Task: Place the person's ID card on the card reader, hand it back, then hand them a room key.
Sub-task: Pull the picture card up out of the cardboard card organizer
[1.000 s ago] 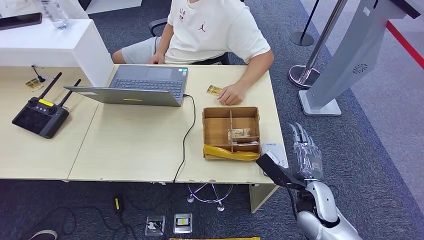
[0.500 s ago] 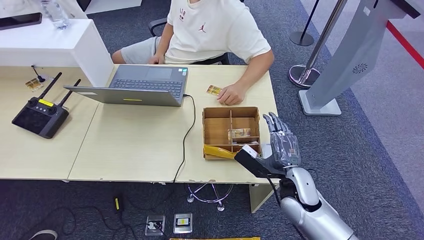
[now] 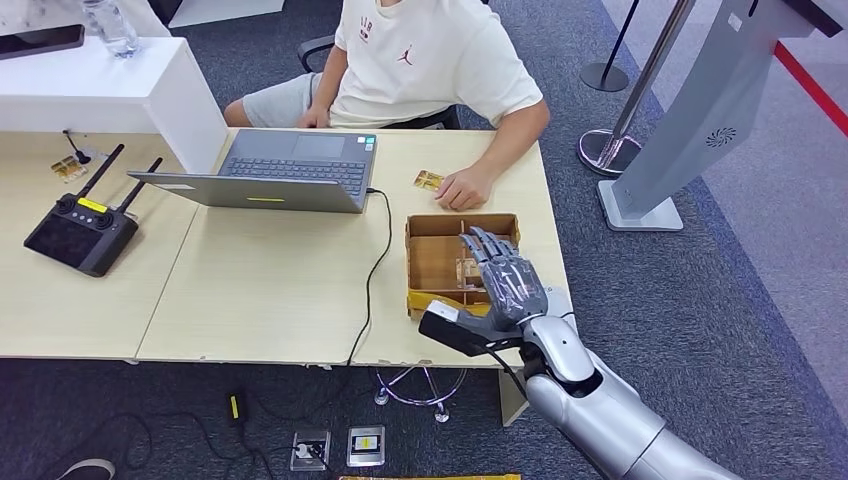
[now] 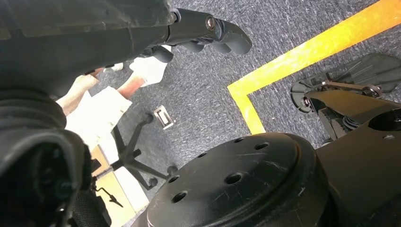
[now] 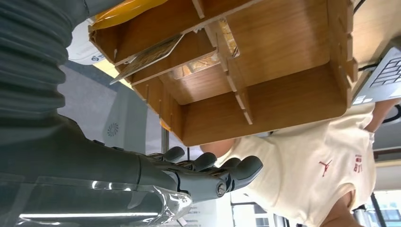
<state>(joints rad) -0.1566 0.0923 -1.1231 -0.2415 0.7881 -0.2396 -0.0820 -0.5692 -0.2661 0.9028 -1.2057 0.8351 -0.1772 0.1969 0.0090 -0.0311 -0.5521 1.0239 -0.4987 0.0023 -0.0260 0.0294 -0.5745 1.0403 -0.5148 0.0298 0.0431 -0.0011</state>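
Twice courting trouble here: hovering with the right hand (image 3: 505,285), fingers apart and holding nothing, just above the wooden divider box (image 3: 432,250), and so risking snagging a partition or dragging the box toward the near edge of the table (image 3: 280,290); if reaching beyond it for the ID card (image 3: 428,180), lying flat just beside the person's hand (image 3: 462,188), then risking a slipped pinch or a bump. Hanging the left hand (image 4: 208,28) low, with no telling how its fingers are set.

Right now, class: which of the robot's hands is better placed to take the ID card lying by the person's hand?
The right hand. It hovers open over the wooden box, near the ID card. The left hand hangs toward the floor.
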